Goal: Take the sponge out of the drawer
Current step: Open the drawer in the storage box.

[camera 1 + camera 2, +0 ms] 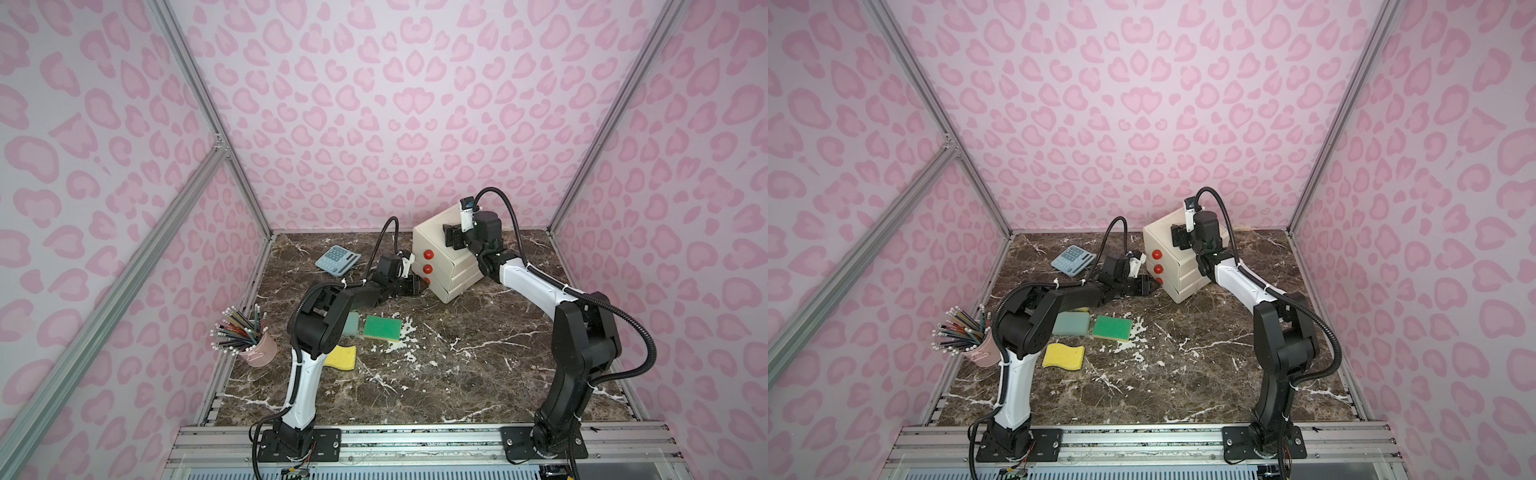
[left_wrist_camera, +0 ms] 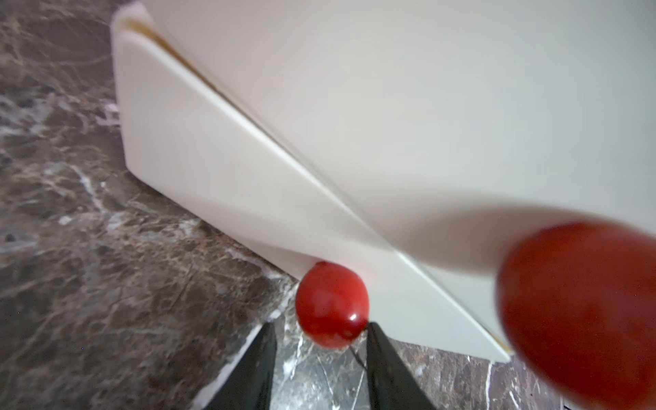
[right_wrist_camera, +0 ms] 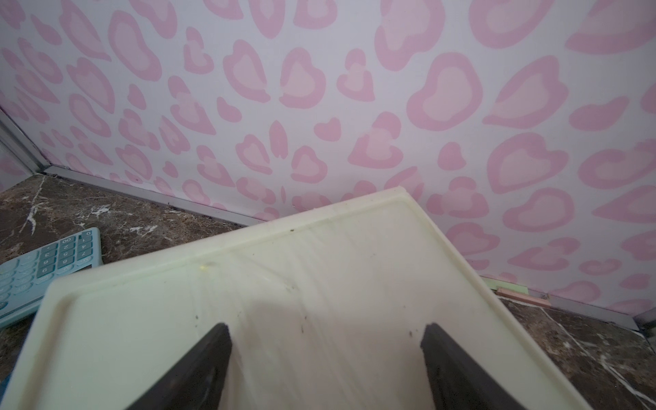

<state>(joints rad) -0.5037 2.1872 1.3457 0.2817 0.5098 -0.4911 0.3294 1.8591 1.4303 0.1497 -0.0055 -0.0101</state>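
Note:
A cream drawer unit (image 1: 436,237) (image 1: 1160,235) stands at the back of the table, with three drawers that each carry a red knob. The drawers look shut or nearly shut, so the sponge is hidden. My left gripper (image 1: 417,286) (image 1: 1150,286) (image 2: 321,324) is open at the bottom knob (image 2: 332,305). The knob sits just ahead of the fingertips, and one finger (image 2: 381,351) touches its edge. My right gripper (image 1: 451,237) (image 1: 1177,236) (image 3: 326,324) is open, its fingers spread over the unit's flat top (image 3: 319,277).
Three foam pads lie on the marble table: green (image 1: 382,328) (image 1: 1112,328), blue-grey (image 1: 1071,324) and yellow (image 1: 343,357) (image 1: 1064,356). A blue calculator (image 1: 336,259) (image 3: 42,269) lies left of the unit. A pink cup of pencils (image 1: 259,351) stands at the left edge.

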